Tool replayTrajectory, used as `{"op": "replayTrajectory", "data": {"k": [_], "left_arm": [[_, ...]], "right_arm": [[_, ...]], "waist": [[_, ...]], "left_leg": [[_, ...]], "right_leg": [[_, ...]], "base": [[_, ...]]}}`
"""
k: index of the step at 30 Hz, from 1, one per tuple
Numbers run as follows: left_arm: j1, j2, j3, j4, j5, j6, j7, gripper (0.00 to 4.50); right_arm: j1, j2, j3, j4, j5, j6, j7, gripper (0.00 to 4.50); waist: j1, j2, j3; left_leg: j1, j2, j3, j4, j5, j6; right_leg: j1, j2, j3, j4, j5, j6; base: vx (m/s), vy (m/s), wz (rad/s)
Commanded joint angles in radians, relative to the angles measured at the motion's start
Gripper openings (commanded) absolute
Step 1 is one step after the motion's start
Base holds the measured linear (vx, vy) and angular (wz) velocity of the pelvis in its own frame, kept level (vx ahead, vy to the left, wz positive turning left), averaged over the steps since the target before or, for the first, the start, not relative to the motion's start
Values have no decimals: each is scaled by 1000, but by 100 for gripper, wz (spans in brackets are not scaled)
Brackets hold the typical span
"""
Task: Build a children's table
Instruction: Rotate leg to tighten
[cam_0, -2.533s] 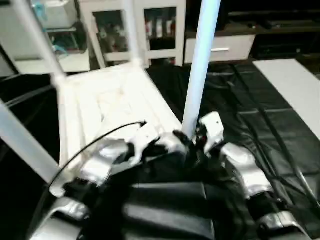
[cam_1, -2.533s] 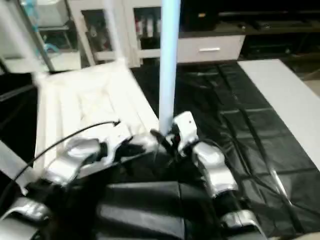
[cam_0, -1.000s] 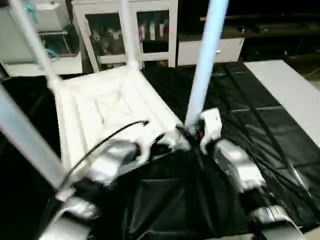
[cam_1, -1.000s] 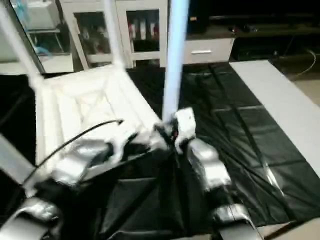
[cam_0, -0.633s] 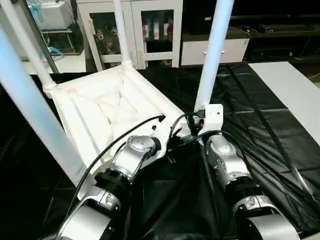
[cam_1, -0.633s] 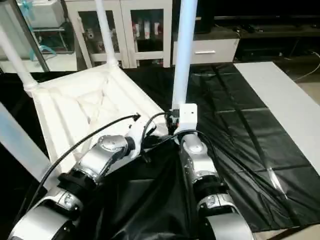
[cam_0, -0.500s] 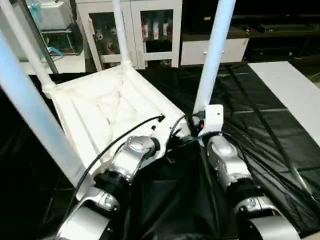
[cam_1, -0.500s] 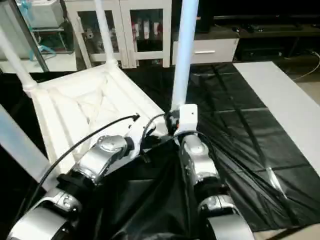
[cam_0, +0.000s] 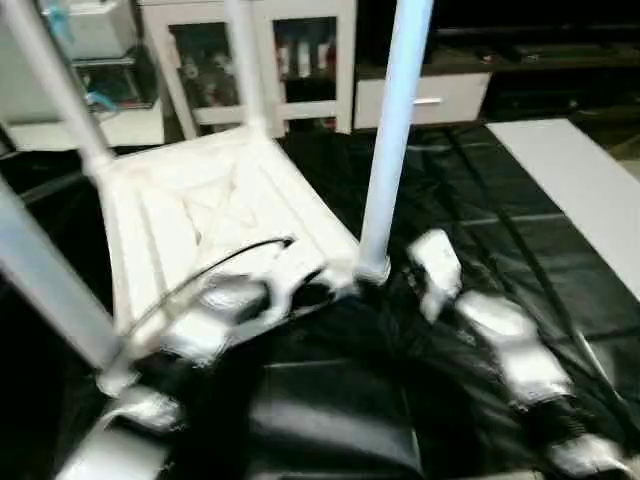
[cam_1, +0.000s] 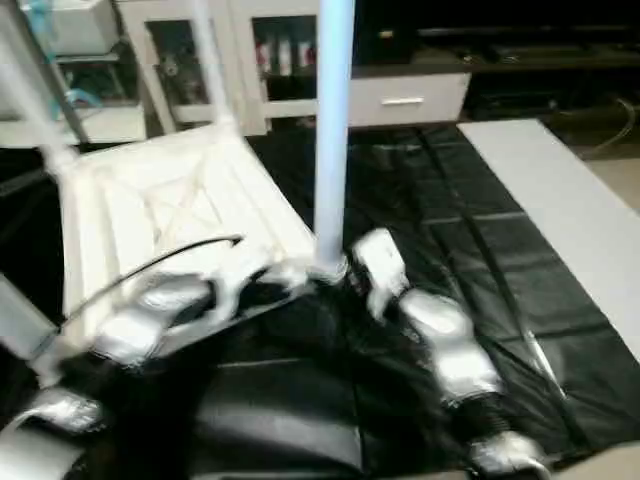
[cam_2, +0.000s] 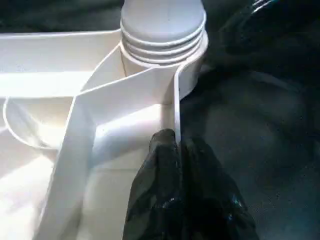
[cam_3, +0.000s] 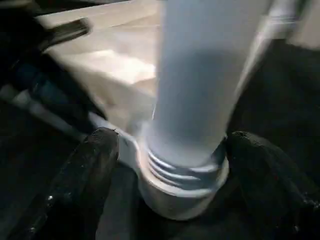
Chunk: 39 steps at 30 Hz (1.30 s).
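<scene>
Leg stands upright in the corner socket at 12 o'clock between the right gripper's parted jaws; left gripper jaws clamp the tabletop rim.

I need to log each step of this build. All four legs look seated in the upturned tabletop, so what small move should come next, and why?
Probably close the right gripper on the near leg, to turn it further into its socket. Its fingers stand open on either side of the leg's ribbed base, which sits in the tabletop's corner socket, but the ribs still show above the socket, so the leg still needs gripping and turning. The left gripper, shut on the tabletop's rim, should hold while the right turns the leg.
</scene>
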Motion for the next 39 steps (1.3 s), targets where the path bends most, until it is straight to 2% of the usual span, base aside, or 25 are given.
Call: {"op": "replayTrajectory", "data": {"k": [1, 2, 3, 5, 7, 10, 11, 13, 15, 17, 19, 22, 23, 25, 32, 34, 35, 36, 37, 38, 39], "left_arm": [[33, 6, -91, -22, -1, 22, -134, 0], [47, 33, -102, -61, -17, 52, -186, 0], [60, 58, -110, -96, -33, 72, -231, 0], [67, 70, -113, -115, -41, 79, -256, 0], [76, 80, -108, -134, -54, 89, -269, 0], [80, 89, -107, -140, -56, 91, -278, 0], [79, 89, -106, -138, -55, 89, -277, 0], [79, 87, -102, -135, -52, 86, -276, 0], [80, 88, -101, -145, -51, 96, -277, 0], [81, 89, -102, -155, -52, 105, -278, 0], [81, 90, -102, -157, -53, 108, -279, 0], [81, 93, -105, -156, -53, 109, -281, 0], [81, 93, -106, -154, -52, 108, -283, 0], [82, 94, -106, -152, -50, 107, -286, 0], [86, 92, -110, -158, -49, 121, -285, 0], [83, 70, -97, -149, -46, 126, -244, 0], [77, 53, -87, -140, -45, 131, -214, 0], [67, 28, -76, -125, -41, 137, -170, 0], [61, 13, -70, -116, -39, 140, -145, 0], [48, -15, -58, -98, -29, 153, -88, 0], [23, -62, -41, -60, -10, 167, 12, 0]], "right_arm": [[-4, -5, 27, -47, 15, 19, 53, 372], [8, -25, 33, -67, 22, 34, 88, 372], [18, -41, 37, -85, 32, 51, 120, 372], [23, -49, 37, -97, 39, 64, 141, 372], [31, -63, 42, -112, 50, 83, 171, 372], [41, -72, 49, -137, 60, 100, 189, 372], [42, -72, 51, -138, 60, 102, 192, 372], [45, -70, 56, -141, 59, 110, 201, 372], [48, -65, 56, -144, 60, 126, 213, 355], [49, -62, 52, -149, 72, 146, 220, 355], [49, -62, 51, -151, 77, 153, 222, 322], [49, -66, 49, -156, 81, 164, 223, 315], [50, -67, 47, -157, 82, 166, 223, 299], [50, -67, 44, -157, 83, 170, 224, 282], [42, -42, 30, -123, 55, 172, 160, 271], [11, 3, 5, -43, 17, 157, 31, 271], [2, 19, -1, -18, 2, 154, -15, 271], [-8, 39, -6, 7, -8, 153, -61, 271], [-12, 49, -8, 18, -13, 154, -83, 270], [-21, 69, -10, 34, -27, 152, -132, 270], [-36, 103, -15, 58, -48, 156, -214, 270]], "waist": [[6, -9, -50], [12, -6, -52], [17, -5, -53], [25, -3, -54], [25, -4, -53], [25, -4, -50], [24, -6, -47], [25, -7, -45], [24, -7, -44], [24, -5, -45], [23, -5, -47], [24, -4, -51], [24, -4, -51], [25, -4, -52], [23, -5, -50], [17, -7, -45], [10, -10, -42], [7, -10, -39], [-2, -10, -33], [-5, -10, -34], [-8, -10, -34]], "left_leg": [[-5, 56, -22, -65, -161, 106], [2, 58, -20, -63, -148, 107], [2, 60, -18, -59, -113, 118], [0, 59, -15, -54, -76, 132], [-3, 60, -16, -51, -63, 137], [0, 58, -14, -53, -104, 125], [-1, 59, -15, -57, -146, 103], [1, 58, -15, -61, -183, 81], [2, 58, -17, -62, -192, 68], [3, 58, -18, -63, -186, 63], [3, 57, -17, -61, -169, 65], [2, 55, -16, -55, -127, 84], [1, 55, -16, -54, -125, 87], [1, 55, -16, -53, -126, 89], [1, 55, -16, -55, -140, 77], [-1, 53, -17, -59, -174, 61], [-2, 51, -20, -64, -211, 44], [2, 52, -21, -67, -237, 35], [4, 49, -23, -69, -290, 16], [10, 48, -26, -68, -315, 3], [9, 50, -27, -70, -313, -1]], "right_leg": [[43, -56, 43, -57, -179, -245], [42, -55, 43, -52, -144, -258], [43, -51, 41, -42, -73, -277], [45, -53, 41, -32, 9, -299], [47, -53, 39, -28, 24, -305], [46, -56, 40, -36, -31, -299], [47, -59, 42, -42, -94, -285], [47, -61, 44, -49, -151, -269], [47, -61, 45, -51, -174, -258], [48, -60, 46, -49, -164, -255], [48, -58, 45, -46, -134, -260], [49, -57, 43, -39, -66, -275], [50, -57, 43, -39, -61, -278], [51, -58, 43, -38, -64, -280], [50, -58, 44, -41, -97, -273], [48, -61, 44, -48, -150, -266], [50, -61, 44, -54, -216, -249], [46, -60, 44, -58, -260, -240], [43, -61, 44, -70, -361, -216], [41, -64, 45, -78, -434, -189], [41, -64, 46, -78, -439, -182]], "base": [[60, 6, 2], [60, 6, 2], [53, 24, 1], [0, 0, 0], [0, 0, 0], [0, 0, 0], [0, 0, 0], [0, 0, 0], [0, 0, 0], [0, 0, 0], [0, 0, 0], [0, 0, 0], [0, 0, 0], [0, 0, 0], [0, 0, 0], [0, 0, 0], [0, 0, 0], [0, 0, 0], [-56, -7, -1], [-56, -7, -1], [-54, -1, -2]]}}
